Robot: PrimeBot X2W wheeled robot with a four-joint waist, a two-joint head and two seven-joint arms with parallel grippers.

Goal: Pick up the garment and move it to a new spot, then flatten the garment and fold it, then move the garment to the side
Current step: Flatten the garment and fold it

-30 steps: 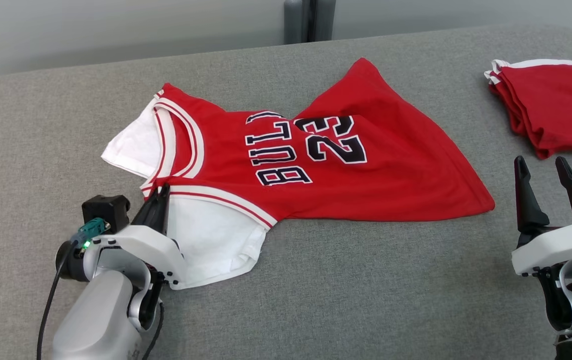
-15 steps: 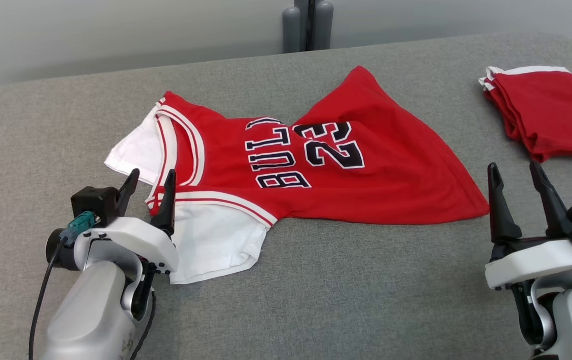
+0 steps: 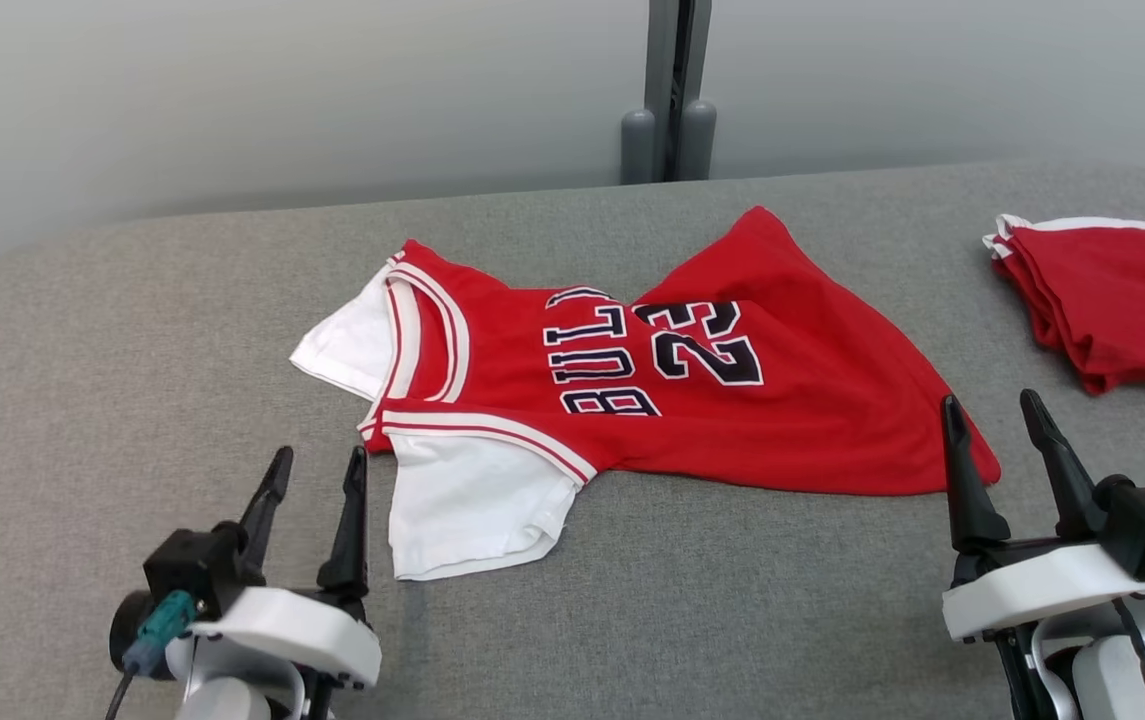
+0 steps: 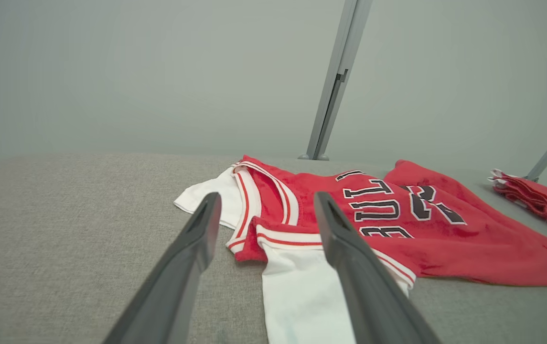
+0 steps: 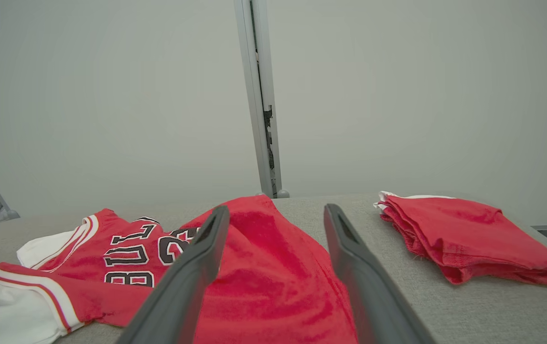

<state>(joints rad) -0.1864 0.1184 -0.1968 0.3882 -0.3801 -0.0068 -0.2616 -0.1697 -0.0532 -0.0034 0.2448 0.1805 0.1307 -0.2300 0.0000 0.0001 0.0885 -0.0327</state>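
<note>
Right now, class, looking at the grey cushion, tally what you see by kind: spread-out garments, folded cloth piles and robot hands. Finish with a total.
Spread-out jersey: 1
Folded red pile: 1
Robot hands: 2 (left hand, right hand)
Total: 4

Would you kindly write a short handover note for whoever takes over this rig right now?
Left gripper: open, empty, on the near side of the jersey, at its collar end.
Right gripper: open, empty, by the hem corner.
Things: the jersey lies on the grey table, collar toward the robot's left, rumpled and unfolded. A folded red garment sits at the far right.
Done: the jersey seems to be laid at its spot.
Left: flatten it, fold it, move it aside.
</note>
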